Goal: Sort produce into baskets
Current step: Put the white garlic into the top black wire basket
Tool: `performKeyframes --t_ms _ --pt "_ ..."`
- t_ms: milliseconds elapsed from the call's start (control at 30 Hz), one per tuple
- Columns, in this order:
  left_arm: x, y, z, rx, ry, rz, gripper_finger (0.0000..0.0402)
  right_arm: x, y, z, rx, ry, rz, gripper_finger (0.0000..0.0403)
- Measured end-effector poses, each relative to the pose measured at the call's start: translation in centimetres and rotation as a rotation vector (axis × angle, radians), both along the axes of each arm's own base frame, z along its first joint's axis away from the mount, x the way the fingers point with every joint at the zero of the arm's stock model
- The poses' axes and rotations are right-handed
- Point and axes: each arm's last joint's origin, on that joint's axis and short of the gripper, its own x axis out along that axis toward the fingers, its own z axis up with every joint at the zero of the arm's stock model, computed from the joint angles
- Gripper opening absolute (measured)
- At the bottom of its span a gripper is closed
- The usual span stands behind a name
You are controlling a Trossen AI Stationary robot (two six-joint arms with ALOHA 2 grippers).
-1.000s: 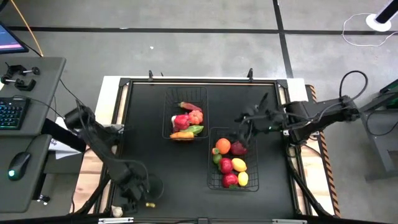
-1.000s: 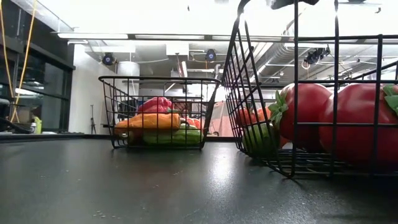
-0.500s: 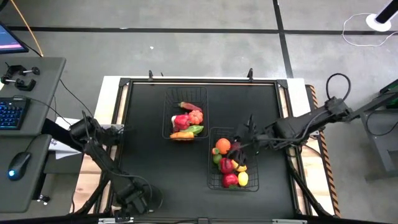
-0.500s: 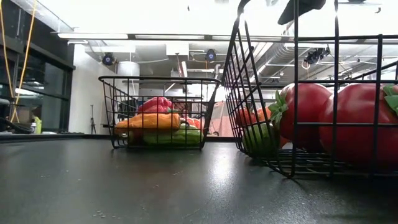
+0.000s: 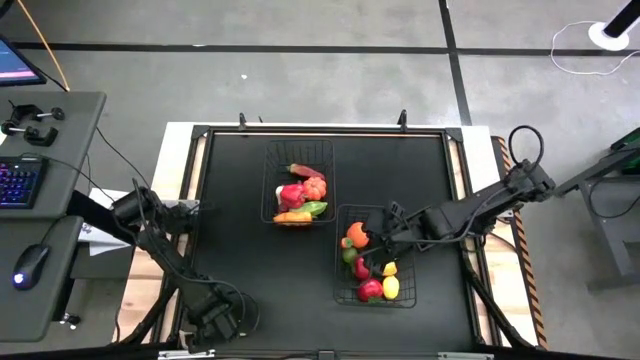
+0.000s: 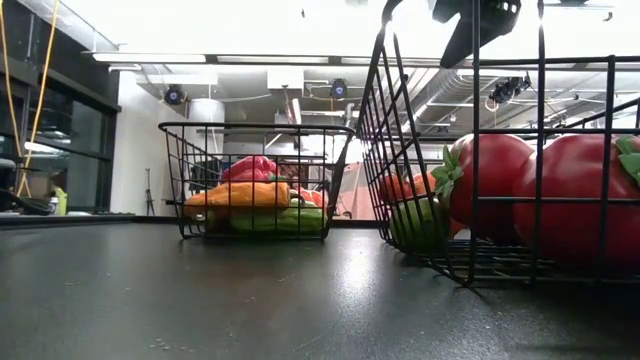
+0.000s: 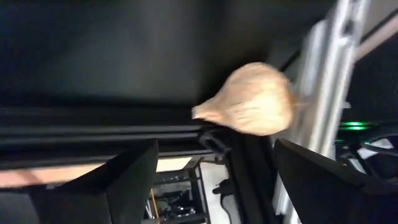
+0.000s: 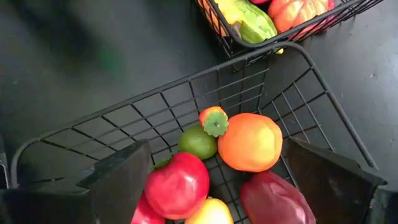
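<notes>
Two black wire baskets stand on the black table. The far basket (image 5: pixel 299 185) holds red, orange and green produce. The near basket (image 5: pixel 374 265) holds an orange (image 8: pixel 249 142), a lime (image 8: pixel 198 143), a small red piece with a green cap (image 8: pixel 213 120), a red apple (image 8: pixel 177 183), a dark red piece (image 8: pixel 273 199) and yellow pieces. My right gripper (image 5: pixel 383 228) hangs open and empty over the near basket's far end. My left gripper (image 5: pixel 222 318) is open at the table's near left edge; a pale garlic bulb (image 7: pixel 249 106) lies just ahead of its fingers, untouched.
The table has a raised black frame (image 5: pixel 200 150) around it. A desk with a keyboard (image 5: pixel 20 185) and mouse stands off the left side. The low view shows the near basket's mesh (image 6: pixel 470 150) close by and my right gripper (image 6: pixel 478 25) above it.
My right gripper has come down and a little toward the near edge over the near basket, its arm stretching out lower across the table. My left gripper has gone toward the table's near edge.
</notes>
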Motion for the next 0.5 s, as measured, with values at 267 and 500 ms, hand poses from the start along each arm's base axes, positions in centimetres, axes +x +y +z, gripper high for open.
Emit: performKeyframes --t_ms 267,500 --pt "-0.1 -0.8 -1.5 0.014 0.031 0.002 0.0309 0.0 0.0 0.0 0.004 -0.012 -0.033 0.0367" --pt "0.4 -0.4 -2.1 0.053 -0.015 -0.011 0.0309 0.0 -0.1 0.0 0.003 -0.013 -0.036 0.0367"
